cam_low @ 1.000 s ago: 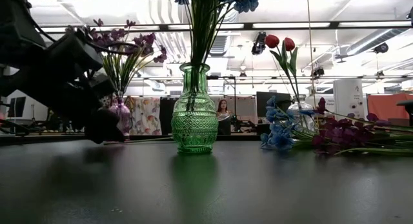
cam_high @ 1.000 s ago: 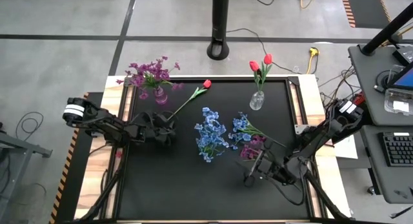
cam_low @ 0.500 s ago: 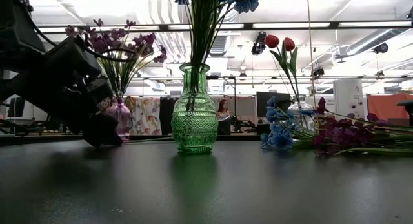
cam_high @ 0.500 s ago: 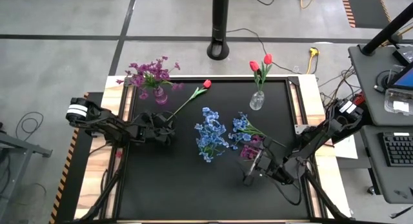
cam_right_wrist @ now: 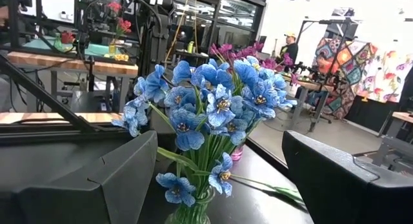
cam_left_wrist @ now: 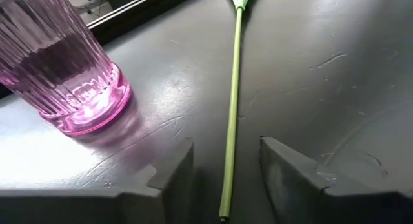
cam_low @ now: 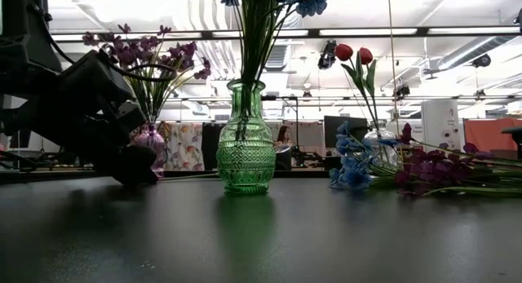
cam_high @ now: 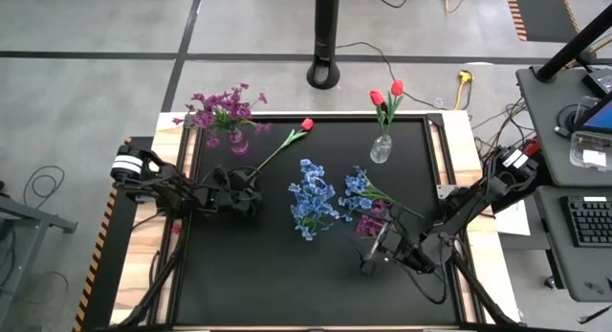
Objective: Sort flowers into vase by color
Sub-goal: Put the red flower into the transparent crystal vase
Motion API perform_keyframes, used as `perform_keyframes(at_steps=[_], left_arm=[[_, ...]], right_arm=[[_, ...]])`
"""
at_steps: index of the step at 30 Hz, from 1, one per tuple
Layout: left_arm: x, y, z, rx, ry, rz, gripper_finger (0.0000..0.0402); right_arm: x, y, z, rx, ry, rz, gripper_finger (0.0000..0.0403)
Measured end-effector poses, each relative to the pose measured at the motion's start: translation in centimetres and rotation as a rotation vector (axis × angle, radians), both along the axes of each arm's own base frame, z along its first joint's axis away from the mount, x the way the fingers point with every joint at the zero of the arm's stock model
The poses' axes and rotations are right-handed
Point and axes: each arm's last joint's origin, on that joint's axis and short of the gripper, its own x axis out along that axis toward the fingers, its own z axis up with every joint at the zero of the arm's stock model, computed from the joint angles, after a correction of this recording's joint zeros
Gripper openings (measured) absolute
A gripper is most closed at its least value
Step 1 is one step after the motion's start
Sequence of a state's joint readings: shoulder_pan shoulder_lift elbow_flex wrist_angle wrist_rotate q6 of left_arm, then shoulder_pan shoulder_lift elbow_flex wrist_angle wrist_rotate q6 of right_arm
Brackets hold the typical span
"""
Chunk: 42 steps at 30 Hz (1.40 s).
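The black tabletop (cam_high: 287, 275) fills the middle of the high view. The left arm enters from the left edge, and its left pincer (cam_high: 244, 191) is set low, left of centre. The right arm enters from the right edge, and its right pincer (cam_high: 375, 254) is parked at lower right with jaws spread wide and nothing held.

Step in hand, as judged: pickup of the loose red tulip (cam_high: 306, 124). Its bud lies in the upper middle of the high view. Its stem (cam_left_wrist: 231, 121) runs down-left from there and ends between the left pincer's jaws. In the left wrist view the jaws are seen part open on either side of the stem end, with clear gaps; nothing is gripped yet. For a sound grip, the jaws should be centred on the stem, kept low to the tabletop, and closed squarely so that the thin stem is not rolled out.

The pink vase (cam_left_wrist: 61, 69) with purple flowers (cam_high: 222, 109) stands just beside the pincer, at upper left; a lift should be steered clear of it. The likely target, a clear vase (cam_high: 381, 148) holding two red tulips (cam_high: 386, 93), stands at upper right. Between them are the green vase (cam_low: 245, 144) of blue flowers (cam_high: 311, 196) and loose blue and purple sprigs (cam_high: 371, 206).
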<state>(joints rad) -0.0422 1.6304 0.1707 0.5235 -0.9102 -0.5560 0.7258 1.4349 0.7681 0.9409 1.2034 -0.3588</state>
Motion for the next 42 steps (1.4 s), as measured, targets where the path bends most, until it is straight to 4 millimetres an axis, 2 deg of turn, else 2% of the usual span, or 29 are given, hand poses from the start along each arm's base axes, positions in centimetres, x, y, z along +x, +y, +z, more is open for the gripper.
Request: perform_keyframes(at_steps=[12, 19, 30, 42], left_arm=[[0.2, -0.1, 0.3, -0.066, -0.049, -0.024, 0.005], [0.3, -0.3, 1.1, -0.132, -0.09, -0.074, 0.0006], [-0.3, -0.5, 1.8, -0.271, -0.12, -0.067, 0.0003], [-0.5, -1.0, 2.8, -0.377, -0.161, -0.143, 0.0002]], right_arm=[[0.0, 0.0, 0.0, 0.008, -0.004, 0.001, 0.0324], [0.0, 0.0, 0.0, 0.011, -0.006, 0.001, 0.0324], [0.0, 0.0, 0.0, 0.011, -0.006, 0.001, 0.0324], [0.0, 0.0, 0.0, 0.007, -0.004, 0.0, 0.0324]])
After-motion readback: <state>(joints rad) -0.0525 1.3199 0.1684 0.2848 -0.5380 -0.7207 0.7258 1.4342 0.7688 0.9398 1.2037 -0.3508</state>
